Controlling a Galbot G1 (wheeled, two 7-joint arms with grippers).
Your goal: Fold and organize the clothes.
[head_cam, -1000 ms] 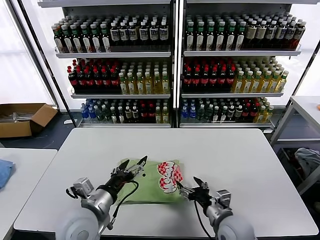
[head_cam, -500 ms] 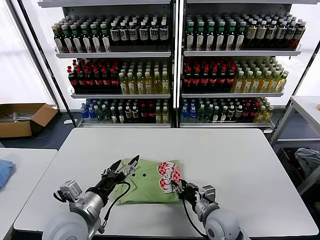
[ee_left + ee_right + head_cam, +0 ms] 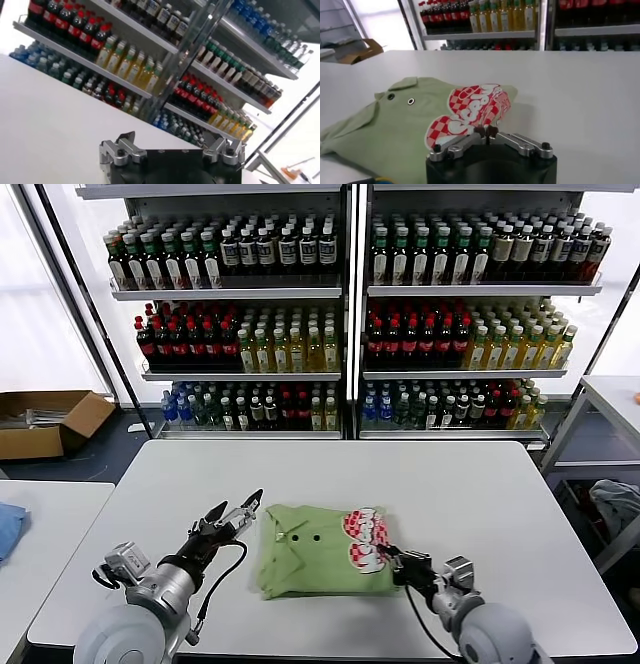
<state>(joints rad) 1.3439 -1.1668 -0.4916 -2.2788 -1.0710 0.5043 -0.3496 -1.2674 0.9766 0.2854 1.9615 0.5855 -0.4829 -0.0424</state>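
Note:
The light green polo shirt [image 3: 310, 562] lies folded on the white table [image 3: 480, 484], its red-and-white checkered graphic [image 3: 365, 540] on the right side. My right gripper [image 3: 397, 561] is shut on the shirt's right edge beside the graphic. In the right wrist view the fingertips [image 3: 485, 131] meet on the graphic's edge [image 3: 470, 112], with the green fabric [image 3: 390, 130] and dark buttons [image 3: 410, 101] beyond. My left gripper [image 3: 235, 512] is open and empty just left of the shirt's collar, off the fabric. Its wrist view shows spread fingers [image 3: 172, 142] over bare table.
Shelves of bottles [image 3: 345, 314] stand behind the table. A cardboard box [image 3: 45, 419] lies on the floor at far left. A blue cloth [image 3: 8, 526] lies on a side table at left. A grey-blue bundle [image 3: 615, 504] sits at right under another table [image 3: 615, 396].
The shirt has slid to the right with my right gripper shut on its edge. My left gripper has drawn back left, off the shirt, and stays open.

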